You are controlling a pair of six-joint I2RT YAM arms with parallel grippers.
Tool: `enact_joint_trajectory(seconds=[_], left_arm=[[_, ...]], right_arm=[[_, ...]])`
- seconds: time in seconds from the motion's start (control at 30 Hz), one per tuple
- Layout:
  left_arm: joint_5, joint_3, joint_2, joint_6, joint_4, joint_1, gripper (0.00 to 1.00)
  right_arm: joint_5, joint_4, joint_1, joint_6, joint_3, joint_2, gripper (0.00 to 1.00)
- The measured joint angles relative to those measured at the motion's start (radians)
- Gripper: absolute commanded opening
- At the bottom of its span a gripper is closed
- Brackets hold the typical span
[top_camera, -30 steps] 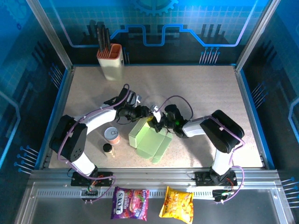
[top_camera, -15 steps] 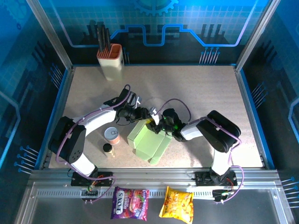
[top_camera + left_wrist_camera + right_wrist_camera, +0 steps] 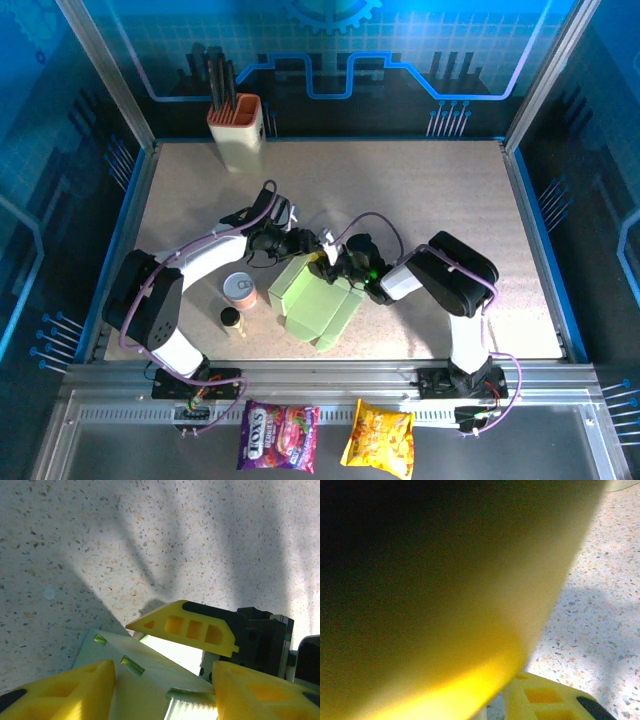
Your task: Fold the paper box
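The paper box (image 3: 312,302) is pale green and half formed, lying near the middle of the table with flaps spread toward the front. In the left wrist view its slotted panel (image 3: 145,680) spans the gap between my left gripper's (image 3: 165,680) two yellow fingers, which press on it from both sides. My left gripper (image 3: 310,248) reaches the box's far edge from the left. My right gripper (image 3: 336,268) meets the same edge from the right, and one of its fingers (image 3: 190,630) lies over the box's top. A blurred yellow-green surface (image 3: 445,590) blocks most of the right wrist view.
A beige orange-rimmed utensil holder (image 3: 238,130) stands at the back left. A small tin can (image 3: 240,290) and a little bottle (image 3: 231,320) sit just left of the box. Two snack bags (image 3: 277,436) (image 3: 380,435) lie on the front rail.
The right arm has pushed in toward the left, and the box has shifted slightly left and toward the front. The left arm has hardly moved.
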Motion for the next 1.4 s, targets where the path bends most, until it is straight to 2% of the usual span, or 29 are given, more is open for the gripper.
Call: enact_joint_trajectory(seconds=[0.07, 0.37, 0.5, 0.77, 1.13, 1.27, 1.4], left_arm=[[-0.005, 0.000, -0.001, 0.000, 0.000, 0.001, 0.55], [-0.005, -0.007, -0.016, 0.001, -0.014, -0.006, 0.55], [-0.005, -0.018, -0.032, 0.001, -0.019, -0.011, 0.56], [-0.004, -0.024, -0.079, -0.003, -0.024, -0.011, 0.65], [-0.008, -0.041, -0.169, -0.011, -0.043, -0.001, 0.68], [-0.024, -0.072, -0.227, -0.011, -0.066, 0.029, 0.68], [-0.032, -0.138, -0.285, -0.018, -0.076, 0.097, 0.68]], right_arm=[[0.006, 0.016, 0.002, 0.003, 0.001, 0.008, 0.32], [0.041, 0.093, 0.010, 0.015, -0.048, 0.020, 0.36], [0.041, 0.214, 0.010, 0.019, -0.116, 0.056, 0.40], [0.040, 0.375, 0.010, 0.018, -0.146, 0.125, 0.40], [0.034, 0.404, 0.017, 0.026, -0.114, 0.158, 0.39], [0.034, 0.395, 0.030, 0.026, -0.089, 0.165, 0.37], [0.038, 0.391, 0.037, 0.026, -0.069, 0.167, 0.34]])
